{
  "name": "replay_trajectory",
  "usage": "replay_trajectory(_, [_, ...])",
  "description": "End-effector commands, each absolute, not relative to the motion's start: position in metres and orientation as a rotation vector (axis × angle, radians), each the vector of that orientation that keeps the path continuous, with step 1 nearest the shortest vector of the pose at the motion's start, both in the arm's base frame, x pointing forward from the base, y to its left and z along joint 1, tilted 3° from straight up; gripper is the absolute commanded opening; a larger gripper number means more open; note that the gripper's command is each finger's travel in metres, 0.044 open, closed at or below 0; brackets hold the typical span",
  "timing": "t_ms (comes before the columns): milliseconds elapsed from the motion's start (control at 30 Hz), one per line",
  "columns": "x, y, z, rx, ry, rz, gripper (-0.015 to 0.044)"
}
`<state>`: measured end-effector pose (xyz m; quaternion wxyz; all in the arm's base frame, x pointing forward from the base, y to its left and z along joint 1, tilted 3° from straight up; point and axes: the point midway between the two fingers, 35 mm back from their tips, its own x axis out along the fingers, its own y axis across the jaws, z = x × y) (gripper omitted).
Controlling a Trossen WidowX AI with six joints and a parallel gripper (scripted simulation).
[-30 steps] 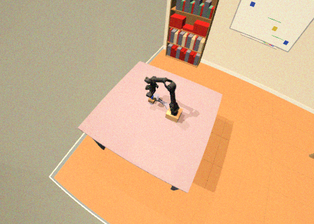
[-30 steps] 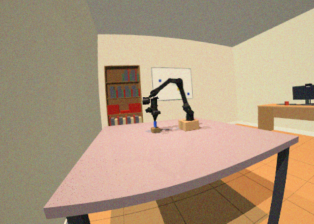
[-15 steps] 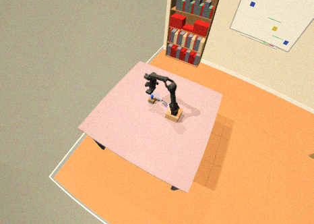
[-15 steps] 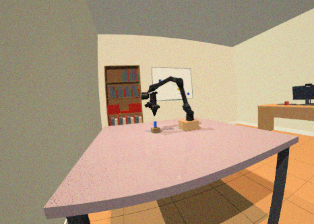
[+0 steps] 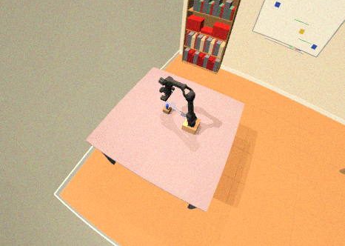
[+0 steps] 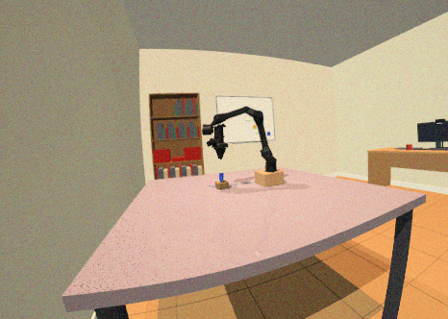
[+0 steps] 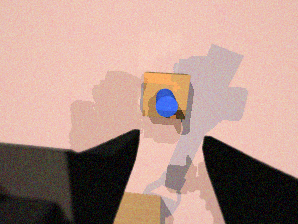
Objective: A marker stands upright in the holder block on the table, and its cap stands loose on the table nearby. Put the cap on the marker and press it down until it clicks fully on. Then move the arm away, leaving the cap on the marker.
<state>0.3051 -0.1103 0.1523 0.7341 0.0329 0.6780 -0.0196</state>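
The holder block (image 5: pixel 166 110) (image 6: pixel 222 185) (image 7: pixel 153 80) is small and wooden and sits on the table. A blue upright piece (image 5: pixel 167 106) (image 6: pixel 221 177) (image 7: pixel 166 106) stands in it, seen almost end-on in the wrist view. It looks like the marker with the blue cap on top; no separate loose cap shows on the table. Whether the cap is fully down cannot be told. My gripper (image 5: pixel 165 98) (image 6: pixel 220 156) (image 7: pixel 170 138) is partly open, with nothing between its fingers. It points down, well above the blue piece and apart from it.
The arm's wooden base (image 5: pixel 189 127) (image 6: pixel 269 178) (image 7: pixel 139 207) stands on the pink table (image 5: pixel 148 146) (image 6: pixel 231 228) a short way from the holder. The arm arches between the base and the gripper, and its shadow lies over the table around the block. A bookshelf and whiteboard are beyond the table.
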Motion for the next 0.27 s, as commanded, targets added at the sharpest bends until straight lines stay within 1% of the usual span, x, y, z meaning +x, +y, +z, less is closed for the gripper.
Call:
replay_trajectory(0, [0.3046, -0.1102, 0.1517, 0.07, 1.495, -0.038, 0.0315])
replay_trajectory(167, [0.3046, -0.1102, 0.1517, 0.07, 1.495, -0.038, 0.044])
replay_trajectory(233, [0.3046, -0.1102, 0.1517, 0.07, 1.495, -0.038, 0.044])
